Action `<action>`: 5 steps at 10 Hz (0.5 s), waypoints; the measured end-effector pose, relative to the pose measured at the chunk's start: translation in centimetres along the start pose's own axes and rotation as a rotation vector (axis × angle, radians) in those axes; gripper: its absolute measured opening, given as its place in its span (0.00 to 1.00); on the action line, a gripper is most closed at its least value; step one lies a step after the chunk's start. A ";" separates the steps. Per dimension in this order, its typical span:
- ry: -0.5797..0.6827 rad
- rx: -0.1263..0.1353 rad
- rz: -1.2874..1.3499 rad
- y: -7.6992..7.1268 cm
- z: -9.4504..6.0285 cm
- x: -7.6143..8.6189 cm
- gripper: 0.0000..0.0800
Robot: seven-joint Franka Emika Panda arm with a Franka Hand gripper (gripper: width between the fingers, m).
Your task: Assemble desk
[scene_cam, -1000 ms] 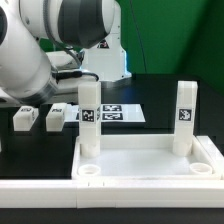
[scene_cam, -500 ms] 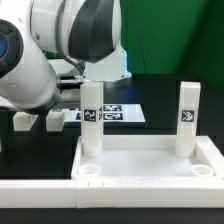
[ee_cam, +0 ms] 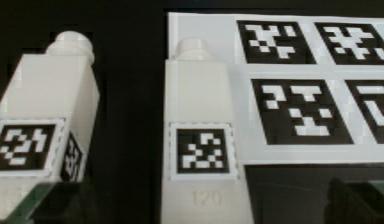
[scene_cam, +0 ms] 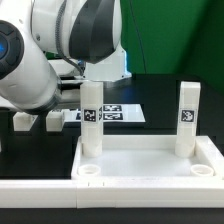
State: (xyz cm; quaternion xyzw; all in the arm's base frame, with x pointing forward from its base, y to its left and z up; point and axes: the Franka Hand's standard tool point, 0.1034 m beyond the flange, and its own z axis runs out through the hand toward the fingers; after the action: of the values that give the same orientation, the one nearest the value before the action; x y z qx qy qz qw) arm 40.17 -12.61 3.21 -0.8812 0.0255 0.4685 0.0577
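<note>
- At the exterior view's left we see two loose legs lying side by side: the outer leg [scene_cam: 22, 119] and the inner leg [scene_cam: 55, 119], the inner one nearer the marker board [scene_cam: 118, 113].
- The gripper [ee_cam: 192, 203] hangs wide and empty above the inner leg. That leg's long axis runs across the gap between the fingers, so we judge a straight descent would suit.
- Toward the exterior view's right lies the desk top [scene_cam: 140, 160], with one standing leg [scene_cam: 90, 125] and a second standing leg [scene_cam: 185, 118] in its back corners.
</note>
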 end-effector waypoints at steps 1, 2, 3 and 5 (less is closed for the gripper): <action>0.000 0.000 0.000 0.0 0.0 0.0 0.81; 0.000 0.001 0.000 0.0 0.0 0.0 0.81; 0.006 -0.001 0.000 0.0 -0.1 0.1 0.81; 0.011 -0.002 -0.001 0.1 -0.1 0.2 0.81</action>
State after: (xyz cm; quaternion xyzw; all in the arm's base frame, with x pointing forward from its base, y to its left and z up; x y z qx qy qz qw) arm 40.38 -12.69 3.14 -0.8839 0.0250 0.4636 0.0567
